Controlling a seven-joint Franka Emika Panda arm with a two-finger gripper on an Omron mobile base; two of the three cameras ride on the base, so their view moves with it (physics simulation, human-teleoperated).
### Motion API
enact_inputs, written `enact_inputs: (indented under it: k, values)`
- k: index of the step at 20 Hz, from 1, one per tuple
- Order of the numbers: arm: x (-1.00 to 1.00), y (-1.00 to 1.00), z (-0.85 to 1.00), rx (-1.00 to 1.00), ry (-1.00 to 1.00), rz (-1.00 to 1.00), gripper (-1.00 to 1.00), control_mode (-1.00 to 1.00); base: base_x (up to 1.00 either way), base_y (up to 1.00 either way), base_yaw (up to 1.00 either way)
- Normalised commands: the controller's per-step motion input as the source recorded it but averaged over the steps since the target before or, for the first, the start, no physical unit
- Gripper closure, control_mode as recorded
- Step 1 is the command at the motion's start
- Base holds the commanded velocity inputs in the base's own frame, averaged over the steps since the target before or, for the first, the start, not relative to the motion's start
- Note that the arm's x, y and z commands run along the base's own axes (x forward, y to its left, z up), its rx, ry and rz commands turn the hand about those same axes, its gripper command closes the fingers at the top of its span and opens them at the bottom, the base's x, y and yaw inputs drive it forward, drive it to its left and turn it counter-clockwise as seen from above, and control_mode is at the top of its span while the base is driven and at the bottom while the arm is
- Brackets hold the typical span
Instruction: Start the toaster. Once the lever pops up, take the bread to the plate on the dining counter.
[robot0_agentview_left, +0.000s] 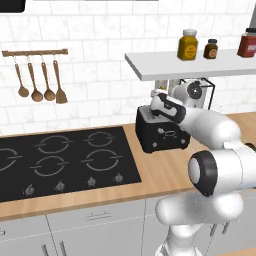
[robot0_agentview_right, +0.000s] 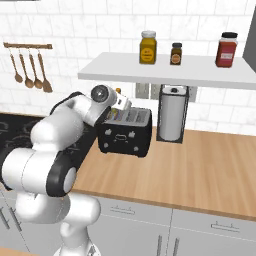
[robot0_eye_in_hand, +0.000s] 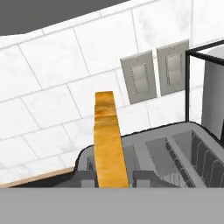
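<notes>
- Left base view: your arm reaches over the black toaster (robot0_agentview_left: 161, 131) on the worktop (robot0_agentview_left: 150, 170) (beside the cooktop (robot0_agentview_left: 60, 160)).
- Right base view: the end effector (robot0_agentview_right: 120, 106) sits above the toaster's slots.
- Hand view: it's clamped on the bread (robot0_eye_in_hand: 108, 140), which stands upright between the fingertips, over the leftmost slot.

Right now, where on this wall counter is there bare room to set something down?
Widest bare wood lies right of the toaster and in front of the paper towel holder, running to the counter's front edge. A narrower strip runs between the cooktop and the toaster. Crowded: the toaster top, where the gripper holds the bread.
</notes>
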Motion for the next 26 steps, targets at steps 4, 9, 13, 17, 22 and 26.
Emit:
enact_inputs:
  k: [4,9,13,17,22,26]
  values:
    - [-0.99,-0.36,0.75,0.02,-0.15,0.0,1.0,-1.0,0.0,0.0,0.0]
    - [-1.0,-0.52,0.54,0.0,0.03,0.02,1.0,-1.0,0.0,0.0,0.0]
    - [-1.0,-0.54,0.56,-0.04,0.16,0.02,1.0,-1.0,0.0,0.0,0.0]
    - [-1.0,-0.56,0.49,-0.04,0.17,0.05,1.0,-1.0,0.0,0.0,0.0]
    - [-0.94,-0.03,0.04,-0.03,0.01,0.2,1.0,-1.0,0.0,0.0,0.0]
    - [-0.34,0.0,0.0,0.0,-0.02,0.08,1.0,-1.0,0.0,0.0,0.0]
